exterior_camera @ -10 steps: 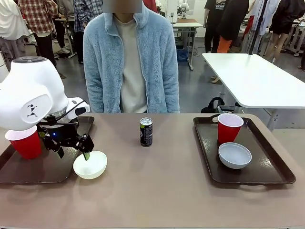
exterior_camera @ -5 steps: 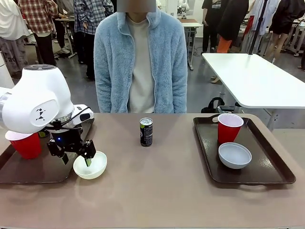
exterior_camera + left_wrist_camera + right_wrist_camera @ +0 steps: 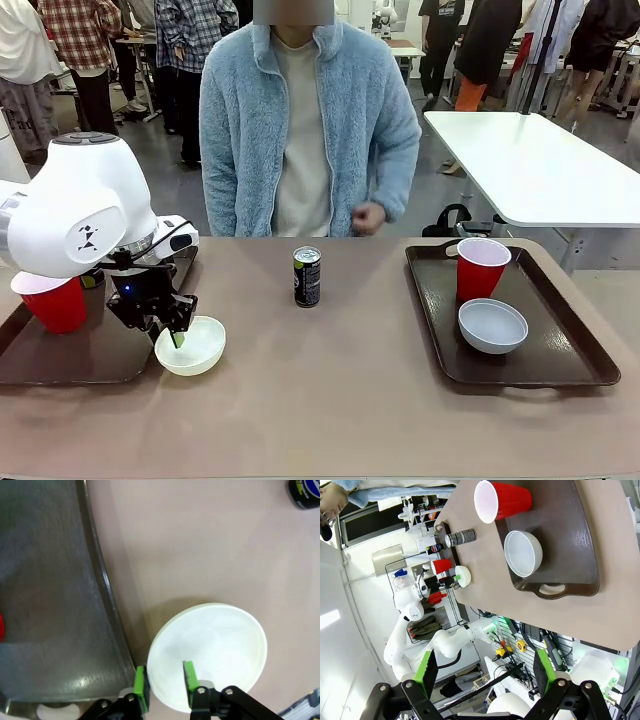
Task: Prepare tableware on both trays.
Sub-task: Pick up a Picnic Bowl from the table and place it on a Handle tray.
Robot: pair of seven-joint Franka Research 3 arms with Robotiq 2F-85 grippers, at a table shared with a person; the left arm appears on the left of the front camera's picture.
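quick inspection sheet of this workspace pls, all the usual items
surface: brown table, no spills seen
job's things: left tray holds a red cup; cream bowl on the table beside it; right tray holds a second red cup and a grey bowl; can upright mid-table
clutter: nothing seen
grippers: left gripper fingers closing on the cream bowl's rim; right gripper open, high up
cables: black cable at the left wrist
surroundings: person at the far side; white table behind

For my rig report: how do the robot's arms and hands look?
The left arm is white and rounded, with a black mark and a black cable by the wrist. The left hand and right hand are black, two-fingered, with green pads.
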